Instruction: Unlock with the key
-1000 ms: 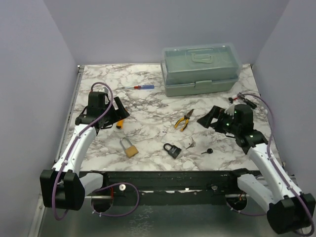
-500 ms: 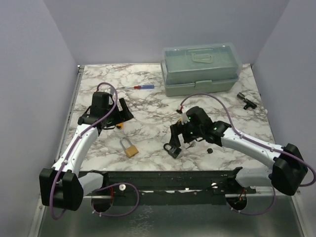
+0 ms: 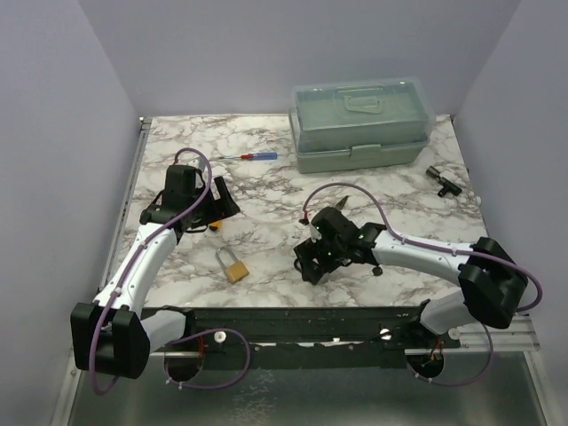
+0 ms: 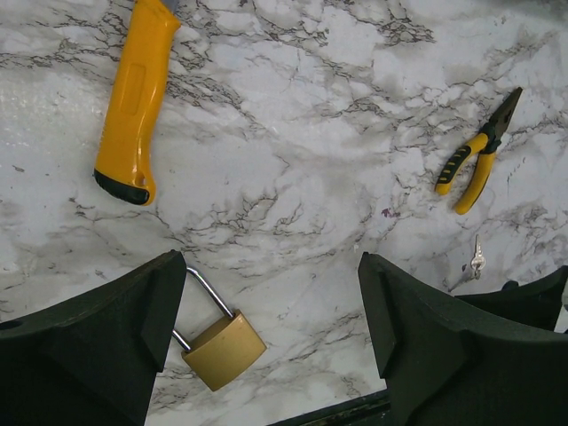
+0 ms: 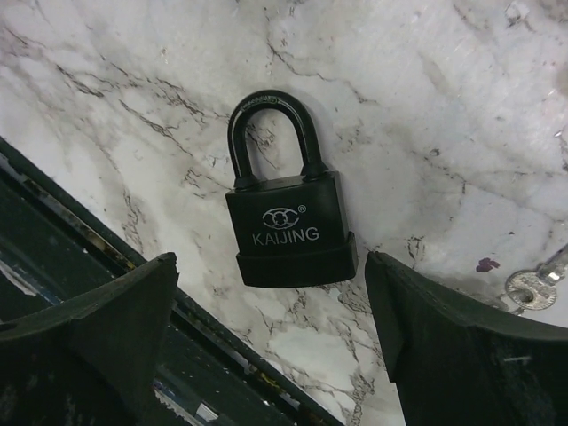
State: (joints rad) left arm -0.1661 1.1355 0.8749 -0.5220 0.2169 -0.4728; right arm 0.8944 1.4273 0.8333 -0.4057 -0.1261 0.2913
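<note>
**Both wide open, left pincer [image 4: 271,297] and right pincer [image 5: 271,266]; key [image 4: 477,259] lies beside the black padlock [image 5: 288,231]**

Your one container is the lidded toolbox [image 3: 361,124] at the far right corner of the table [image 3: 266,191]. Its lid is down and its walls are cloudy, so you cannot tell what is inside.

The top view gives you the layout. A red-and-blue screwdriver [image 3: 257,156] lies near the far edge, left of the toolbox. A small black part [image 3: 441,178] sits near the right edge. The brass padlock [image 3: 232,266] lies near the front edge, left of centre. Your right arm reaches across the middle here and hides the key.

The right wrist view shows you what that arm covers. The black padlock lies flat near the front edge with its shackle shut. The right pincer has one finger on each side of it, neither touching, and grips nothing. The key [image 5: 532,286] peeks in at the picture's right edge, just beside the padlock and partly cut off by a finger.

Only the left wrist view shows you the yellow knife handle [image 4: 133,98] and the yellow-handled pliers [image 4: 479,151] clearly. There the key lies between the pliers and the front edge. The left pincer is empty, and the brass padlock lies close by one finger.
</note>
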